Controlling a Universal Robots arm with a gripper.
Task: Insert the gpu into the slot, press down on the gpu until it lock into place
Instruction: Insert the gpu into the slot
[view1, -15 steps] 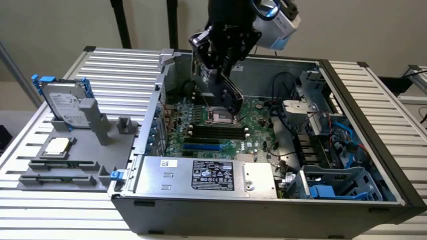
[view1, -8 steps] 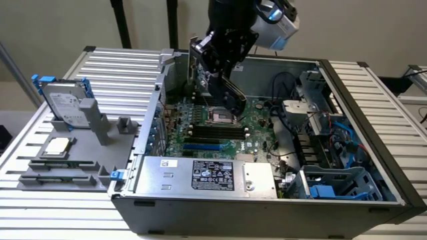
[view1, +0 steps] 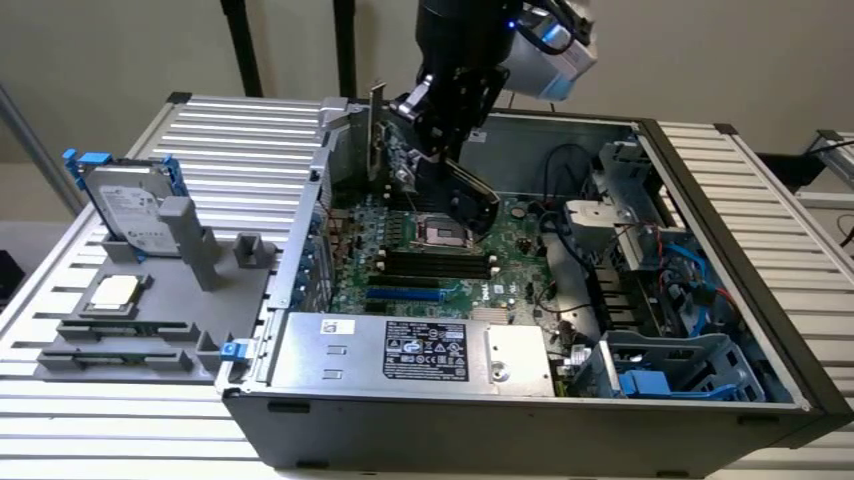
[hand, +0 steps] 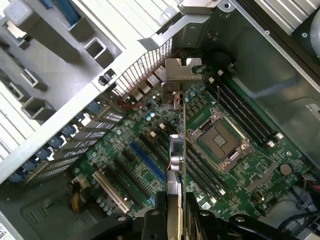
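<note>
My gripper (view1: 435, 138) is shut on the gpu (view1: 470, 200), a thin black card with a metal bracket at one end, held tilted above the green motherboard (view1: 514, 250) inside the open computer case. In the wrist view the gpu (hand: 178, 150) appears edge-on between my fingers (hand: 159, 210), with its silver bracket (hand: 182, 75) at the far end. The slot (view1: 407, 296), a bright blue strip, lies on the board nearer the power supply. The wrist view has the slot (hand: 147, 161) beside the card's edge, uncovered. The card is clear of it.
A silver power-supply box (view1: 414, 350) fills the case's near side. The square processor socket (view1: 445, 232) and black memory slots (view1: 434, 265) sit under the card. Cables and a drive cage (view1: 667, 370) crowd the exterior view's right. A hard drive (view1: 127, 205) stands on a grey fixture outside.
</note>
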